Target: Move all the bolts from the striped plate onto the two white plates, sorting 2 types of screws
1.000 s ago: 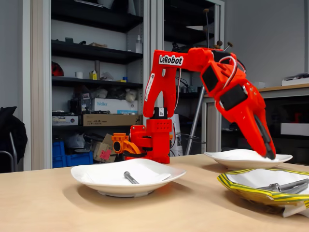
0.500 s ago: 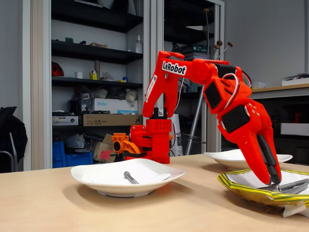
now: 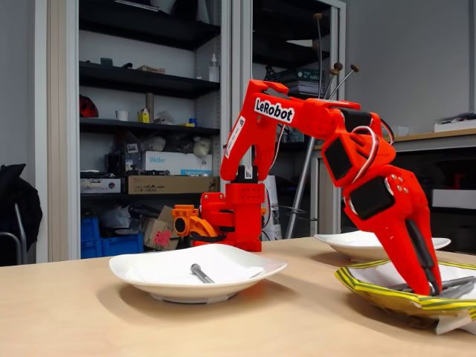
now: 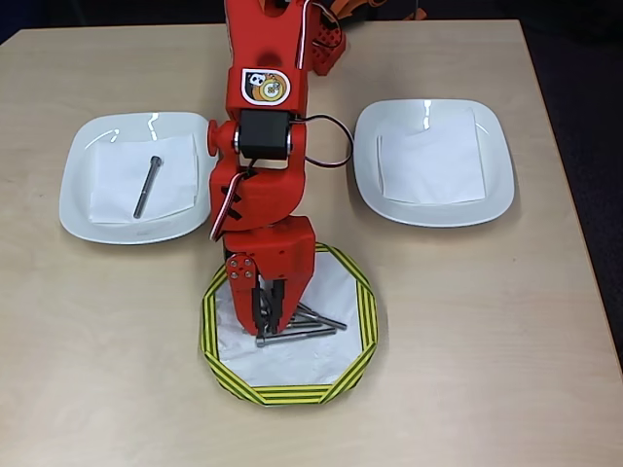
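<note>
My tabletop (image 4: pixel 487 321) is pale wood. On it sit two white plates (image 4: pixel 131 175) (image 4: pixel 433 161), flanking my base. The striped plate (image 4: pixel 289 389) lies nearer the front edge.

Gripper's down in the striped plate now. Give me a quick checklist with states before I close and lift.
1. Gripper over the bolts in the striped plate: ok.
2. Fingertips low enough, inside the plate rim in the fixed view: ok.
3. Only one bolt between the fingers: cannot tell, the bolts lie bunched and overlapping.
4. Jaws open enough: cannot tell.
5. Left white plate in the overhead view has room beside its thin bolt: ok.
6. Right white plate free to receive: ok.
</note>
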You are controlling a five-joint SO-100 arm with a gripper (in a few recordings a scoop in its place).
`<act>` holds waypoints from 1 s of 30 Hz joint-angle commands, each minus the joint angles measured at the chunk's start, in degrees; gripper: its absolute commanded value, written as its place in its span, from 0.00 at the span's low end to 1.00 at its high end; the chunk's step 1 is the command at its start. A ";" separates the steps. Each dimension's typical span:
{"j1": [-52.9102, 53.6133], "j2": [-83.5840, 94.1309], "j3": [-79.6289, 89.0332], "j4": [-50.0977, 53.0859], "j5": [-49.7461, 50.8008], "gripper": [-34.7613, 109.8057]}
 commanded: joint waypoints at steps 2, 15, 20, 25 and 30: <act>0.79 0.35 -0.97 0.09 0.18 0.24; 0.62 2.81 -13.89 16.08 -4.39 0.24; -1.14 5.45 -16.79 21.09 -3.52 0.24; -6.94 12.39 -11.87 24.87 4.57 0.24; -18.19 19.78 -6.77 31.55 23.99 0.24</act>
